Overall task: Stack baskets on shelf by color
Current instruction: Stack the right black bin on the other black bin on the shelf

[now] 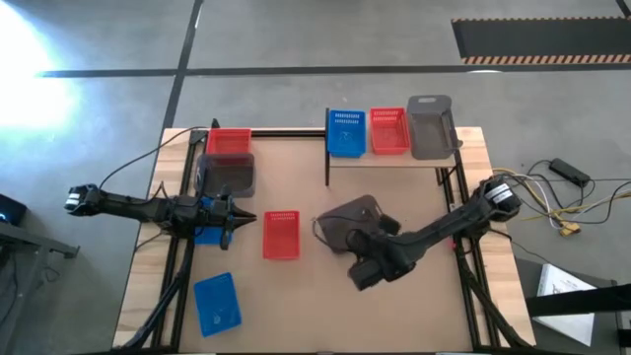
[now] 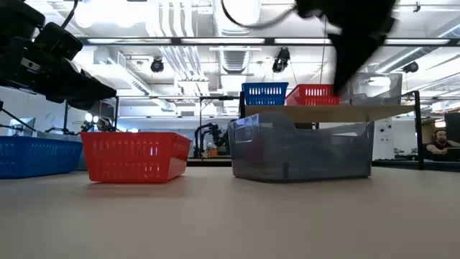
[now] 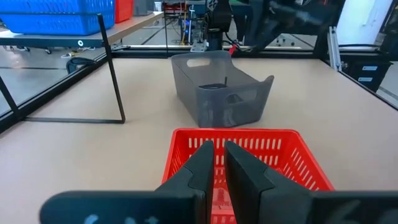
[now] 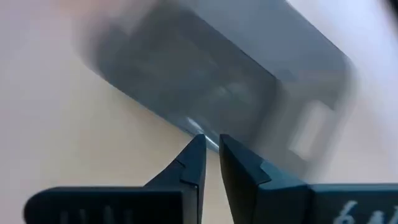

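Right gripper (image 4: 210,144) jaws empty, near grey basket (image 1: 347,219) rim, for lifting to shelf (image 1: 394,160). Left gripper (image 3: 216,152) jaws together, idle.

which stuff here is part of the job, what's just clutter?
Job: shelf with blue, red and grey baskets; loose baskets on table: grey, red, blue, stacked grey.
Clutter: cables, floor mat.

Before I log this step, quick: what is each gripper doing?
Left gripper: shut, empty, above the red basket.
Right gripper: nearly shut, empty, near the grey basket's rim.
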`<state>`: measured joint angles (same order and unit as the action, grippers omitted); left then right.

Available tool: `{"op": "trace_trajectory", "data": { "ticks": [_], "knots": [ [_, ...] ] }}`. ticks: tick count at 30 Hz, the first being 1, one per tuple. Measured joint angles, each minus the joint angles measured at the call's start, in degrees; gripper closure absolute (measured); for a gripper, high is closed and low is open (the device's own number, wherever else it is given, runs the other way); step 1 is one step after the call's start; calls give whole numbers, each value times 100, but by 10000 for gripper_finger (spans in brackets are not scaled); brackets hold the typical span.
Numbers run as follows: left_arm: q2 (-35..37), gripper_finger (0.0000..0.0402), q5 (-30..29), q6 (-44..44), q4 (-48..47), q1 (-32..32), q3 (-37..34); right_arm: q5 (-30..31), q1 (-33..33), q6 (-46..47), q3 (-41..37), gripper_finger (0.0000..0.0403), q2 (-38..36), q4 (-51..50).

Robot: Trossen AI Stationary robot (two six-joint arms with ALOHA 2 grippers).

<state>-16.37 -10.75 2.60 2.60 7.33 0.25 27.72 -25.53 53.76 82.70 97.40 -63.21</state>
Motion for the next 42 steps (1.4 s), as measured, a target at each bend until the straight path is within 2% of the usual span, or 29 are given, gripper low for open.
{"op": "trace_trajectory", "data": {
  "ticks": [4, 7, 13, 18, 22, 25, 28, 32, 34, 42],
  "knots": [
    [-6, 379, 1, -1, 1, 0, 0, -400, 288, -827, 2, 325, -104, 1556],
    [-6, 379, -1, -1, -1, 0, 0, -717, 554, -1194, 2, 288, -16, 2188],
    [-5, 379, 1, -1, -1, 0, 0, -1194, 1094, -1249, 8, 225, 301, 2665],
    [-4, 379, -1, 1, -1, 1, 0, -1444, 1328, -1258, 91, 210, 607, 2635],
    [-10, 379, 0, 0, -1, 0, 0, -1475, 1406, -1449, 109, 223, 813, 2616],
    [-1, 379, -1, 0, -1, 0, 0, -1543, 1405, -1737, 109, 247, 893, 2606],
    [-3, 379, 0, 1, -1, 0, 0, -1599, 1375, -2211, 125, 285, 917, 2599],
    [-5, 379, 0, 0, -1, 2, 0, -1577, 1241, -2716, 127, 361, 895, 2322],
    [-10, 379, -1, -1, -1, 2, 0, -1620, 1112, -2791, 124, 385, 877, 1902],
    [-11, 379, -1, 0, -1, 2, 0, -1805, 190, -2514, 114, 394, 687, -475]
  ]
}}
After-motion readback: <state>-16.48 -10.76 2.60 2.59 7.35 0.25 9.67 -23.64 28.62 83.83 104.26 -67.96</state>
